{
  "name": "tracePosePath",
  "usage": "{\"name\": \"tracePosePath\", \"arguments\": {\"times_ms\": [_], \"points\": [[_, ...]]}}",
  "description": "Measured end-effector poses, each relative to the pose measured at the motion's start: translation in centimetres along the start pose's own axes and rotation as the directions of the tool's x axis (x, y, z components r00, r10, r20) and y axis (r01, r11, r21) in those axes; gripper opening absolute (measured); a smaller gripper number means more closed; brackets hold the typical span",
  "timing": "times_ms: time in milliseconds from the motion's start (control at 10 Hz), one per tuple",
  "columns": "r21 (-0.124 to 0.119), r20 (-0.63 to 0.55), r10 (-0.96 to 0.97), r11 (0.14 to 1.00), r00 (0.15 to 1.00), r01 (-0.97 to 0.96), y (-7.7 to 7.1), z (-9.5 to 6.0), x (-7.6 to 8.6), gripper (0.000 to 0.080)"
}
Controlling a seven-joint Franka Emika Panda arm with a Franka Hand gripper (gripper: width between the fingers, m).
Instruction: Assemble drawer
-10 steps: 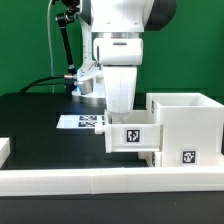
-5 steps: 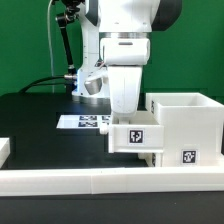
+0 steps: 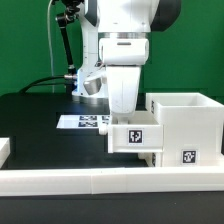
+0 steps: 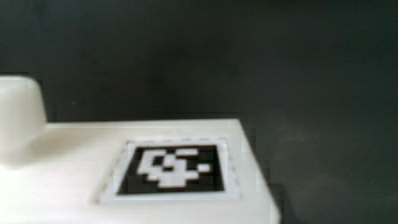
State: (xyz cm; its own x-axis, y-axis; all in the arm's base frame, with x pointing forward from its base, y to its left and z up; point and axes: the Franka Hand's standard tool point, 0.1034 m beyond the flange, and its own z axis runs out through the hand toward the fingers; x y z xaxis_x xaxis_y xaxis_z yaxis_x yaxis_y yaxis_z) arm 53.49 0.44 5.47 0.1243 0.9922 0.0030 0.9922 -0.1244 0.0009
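Carefully now, you are pressing a tray [image 3: 134, 136] into the casing [image 3: 186, 124] at the exterior view's right, the gripper [image 3: 121, 100] fingers hidden, their spread untellable, so be keeping it level

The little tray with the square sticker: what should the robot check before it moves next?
1. Little tray sits against the big box: ok.
2. Tray fully pushed in: not ok, it sticks out.
3. Gripper right above the tray: ok.
4. Gripper open or shut: cannot tell, fingers hidden.
5. Tray's sticker visible in the wrist view: ok, though blurred.
6. Marker board out of the tray's way: ok.
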Motion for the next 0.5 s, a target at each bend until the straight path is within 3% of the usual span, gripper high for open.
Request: {"name": "tracePosePath", "arguments": {"times_ms": [500], "points": [[-0.008,0.004,-0.087,0.996,0.996,0.087,-0.15,0.18,-0.46,0.0042]]}}
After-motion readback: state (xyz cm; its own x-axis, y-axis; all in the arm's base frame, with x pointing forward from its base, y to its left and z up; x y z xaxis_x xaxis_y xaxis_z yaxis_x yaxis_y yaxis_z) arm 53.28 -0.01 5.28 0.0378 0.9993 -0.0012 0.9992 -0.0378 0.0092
